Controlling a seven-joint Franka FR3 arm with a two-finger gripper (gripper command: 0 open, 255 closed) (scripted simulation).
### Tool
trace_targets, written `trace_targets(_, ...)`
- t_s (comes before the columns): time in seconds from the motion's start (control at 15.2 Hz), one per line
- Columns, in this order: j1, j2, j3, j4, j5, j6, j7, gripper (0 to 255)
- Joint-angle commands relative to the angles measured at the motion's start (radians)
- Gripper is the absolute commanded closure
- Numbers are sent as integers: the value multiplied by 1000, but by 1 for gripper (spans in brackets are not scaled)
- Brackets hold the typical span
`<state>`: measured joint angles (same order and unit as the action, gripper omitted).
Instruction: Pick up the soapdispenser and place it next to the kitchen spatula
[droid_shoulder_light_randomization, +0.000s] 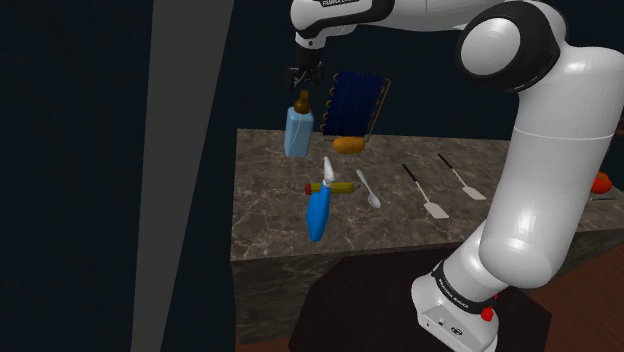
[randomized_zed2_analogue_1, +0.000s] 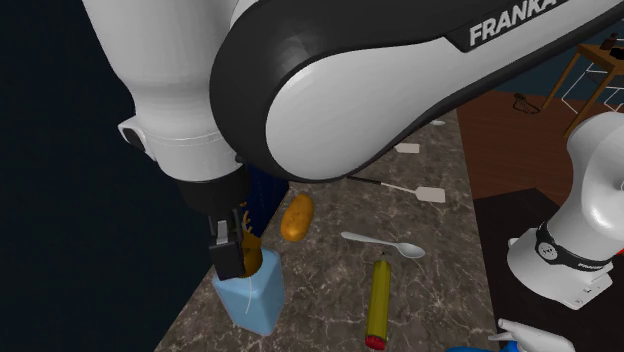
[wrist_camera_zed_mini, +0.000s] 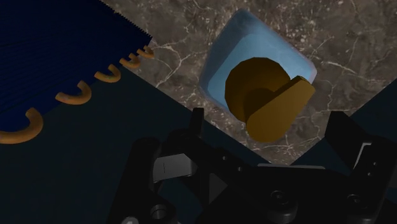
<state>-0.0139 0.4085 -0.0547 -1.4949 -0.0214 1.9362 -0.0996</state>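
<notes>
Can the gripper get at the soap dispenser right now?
Probably yes: the gripper sits right above the dispenser, with open fingers either side of its brown pump and nothing between. The rack stands close beside, but off the approach.

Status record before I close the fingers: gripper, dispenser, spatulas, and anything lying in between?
gripper: open, fingers either side of the pump, apparently not touching it
dispenser: light blue, brown pump, upright on the counter, beside the dark blue rack
spatula 1: flat, toward the shoulder view's right
spatula 2: flat, further right
in between: orange lump, spoon, blue spray bottle standing upright
held: nothing
</notes>
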Motion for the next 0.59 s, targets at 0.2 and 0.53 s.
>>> trace_targets(0.2, 0, 0, 0, -2, 0, 3, 0, 0)
trace_targets(0.53, 0, 0, 0, -2, 0, 3, 0, 255)
